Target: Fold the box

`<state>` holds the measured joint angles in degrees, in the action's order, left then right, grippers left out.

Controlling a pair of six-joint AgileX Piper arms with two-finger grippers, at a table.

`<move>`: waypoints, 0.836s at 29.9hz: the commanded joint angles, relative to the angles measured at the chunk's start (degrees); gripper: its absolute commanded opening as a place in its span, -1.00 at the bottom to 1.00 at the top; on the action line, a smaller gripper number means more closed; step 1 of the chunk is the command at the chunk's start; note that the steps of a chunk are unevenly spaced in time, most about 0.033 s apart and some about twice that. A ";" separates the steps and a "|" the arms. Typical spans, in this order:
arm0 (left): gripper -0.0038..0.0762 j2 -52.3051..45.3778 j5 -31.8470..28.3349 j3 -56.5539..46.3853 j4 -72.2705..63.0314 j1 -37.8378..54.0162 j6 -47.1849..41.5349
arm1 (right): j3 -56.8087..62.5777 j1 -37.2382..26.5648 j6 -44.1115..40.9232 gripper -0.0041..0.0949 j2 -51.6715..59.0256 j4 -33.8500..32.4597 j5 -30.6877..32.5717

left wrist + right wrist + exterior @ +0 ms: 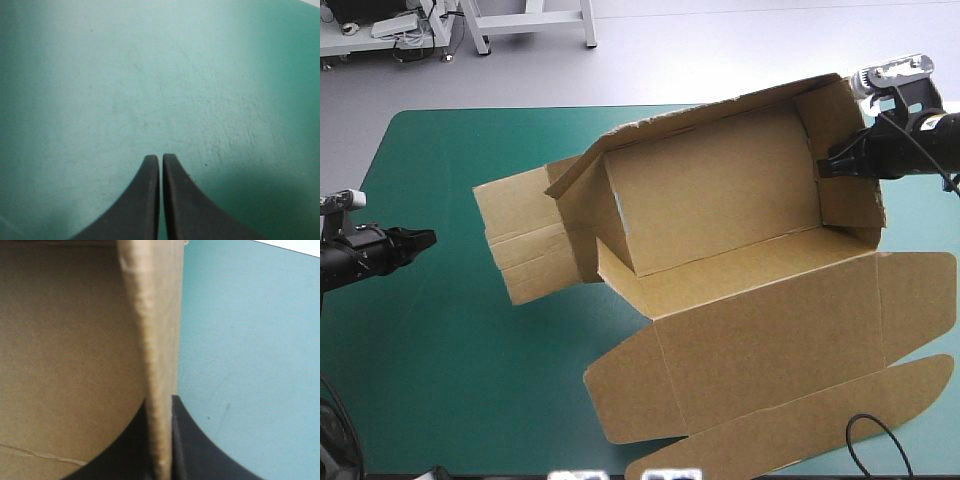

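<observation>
High view has the brown box (720, 200) on the teal-green cover (440, 380) of the desk (410, 150), from the middle to the right, its long walls and right end wall raised, its lid (770, 360) flat toward the near edge and its left end flaps (525, 240) spread out leftward. The right tool (825, 165) is pinched almost closed on the right end wall, one black finger inside and one outside. The left tool (425, 238), near the desk's left edge and well apart from the box, has its fingers pressed together on nothing, over bare cover.
</observation>
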<state>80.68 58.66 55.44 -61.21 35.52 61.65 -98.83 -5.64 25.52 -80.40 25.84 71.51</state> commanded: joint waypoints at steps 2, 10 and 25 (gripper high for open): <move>-0.87 4.91 6.87 1.53 -9.02 0.01 5.44 | -1.77 -0.33 1.34 -0.95 2.12 7.78 0.08; -0.87 13.80 15.63 1.53 -23.38 -2.24 12.74 | -1.77 -0.33 1.66 -0.95 2.12 12.40 0.08; -0.87 15.47 15.63 1.63 -27.18 -24.47 17.33 | -1.77 -0.33 3.21 -0.95 2.00 14.80 -0.05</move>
<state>98.68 66.88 55.62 -83.23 12.93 78.83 -98.83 -5.64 28.87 -80.40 38.03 71.51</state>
